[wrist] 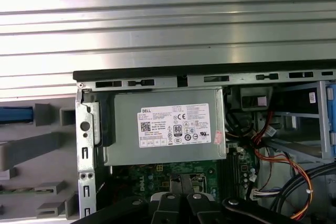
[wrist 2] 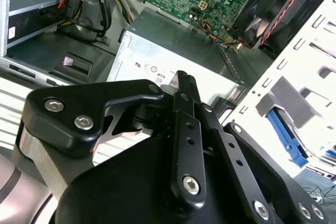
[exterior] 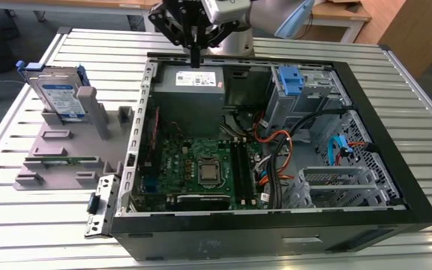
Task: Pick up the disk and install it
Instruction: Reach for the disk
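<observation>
The disk [exterior: 58, 93], a metal drive with a white-and-blue label in a blue bracket, stands upright in a grey holder [exterior: 58, 147] on the slatted table, at the exterior view's left. Its blue edge [wrist: 14, 115] also shows in the first wrist view. My gripper [exterior: 195, 61] hangs over the far edge of the open computer case [exterior: 415, 185], just above the grey power-supply box [exterior: 192, 83], well to the right of the disk. The fingers [wrist 2: 184, 82] are shut together with nothing between them.
The case lies on its side with the motherboard [exterior: 201, 163], cable bundles [exterior: 276, 152] and a metal drive cage [exterior: 336, 181] exposed. A short blue latch piece [exterior: 291, 81] sits on the drive bay at the back of the case. The labelled power supply [wrist: 168, 127] sits directly below the gripper.
</observation>
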You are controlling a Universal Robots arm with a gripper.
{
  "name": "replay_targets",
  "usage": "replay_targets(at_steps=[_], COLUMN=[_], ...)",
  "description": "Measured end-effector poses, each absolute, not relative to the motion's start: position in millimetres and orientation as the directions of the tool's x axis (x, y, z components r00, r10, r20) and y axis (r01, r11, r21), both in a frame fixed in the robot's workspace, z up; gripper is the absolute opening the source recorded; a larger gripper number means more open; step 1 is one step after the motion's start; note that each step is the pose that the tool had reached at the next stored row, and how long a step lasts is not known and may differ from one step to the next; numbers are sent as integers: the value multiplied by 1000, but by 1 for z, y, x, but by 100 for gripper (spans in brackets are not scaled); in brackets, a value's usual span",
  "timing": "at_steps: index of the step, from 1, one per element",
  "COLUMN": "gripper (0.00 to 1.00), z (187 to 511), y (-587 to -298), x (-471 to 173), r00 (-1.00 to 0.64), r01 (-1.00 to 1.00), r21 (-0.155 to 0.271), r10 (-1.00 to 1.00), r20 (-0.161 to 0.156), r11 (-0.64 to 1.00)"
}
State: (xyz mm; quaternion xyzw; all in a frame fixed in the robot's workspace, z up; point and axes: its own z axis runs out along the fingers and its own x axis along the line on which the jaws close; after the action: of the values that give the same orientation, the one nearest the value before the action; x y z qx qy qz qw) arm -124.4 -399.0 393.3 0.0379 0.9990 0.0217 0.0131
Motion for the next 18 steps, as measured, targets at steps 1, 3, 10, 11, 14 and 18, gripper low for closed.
replay_targets(at_steps=[1,3,10,11,14,18], gripper=[11,11,11,11,11,11], z=[393,393,393,393,393,393], y=[-399,-399,-399,-399,-399,-399], x=[-125,-127,-130,-130,-131,-133], r00=[-997,-997,-997,-997,-997,-997], r01=[75,75,75,75,75,75], r21=[44,44,44,44,44,44], r10=[76,76,76,76,76,76], r20=[-24,-24,-24,-24,-24,-24], r11=[996,996,996,996,996,996])
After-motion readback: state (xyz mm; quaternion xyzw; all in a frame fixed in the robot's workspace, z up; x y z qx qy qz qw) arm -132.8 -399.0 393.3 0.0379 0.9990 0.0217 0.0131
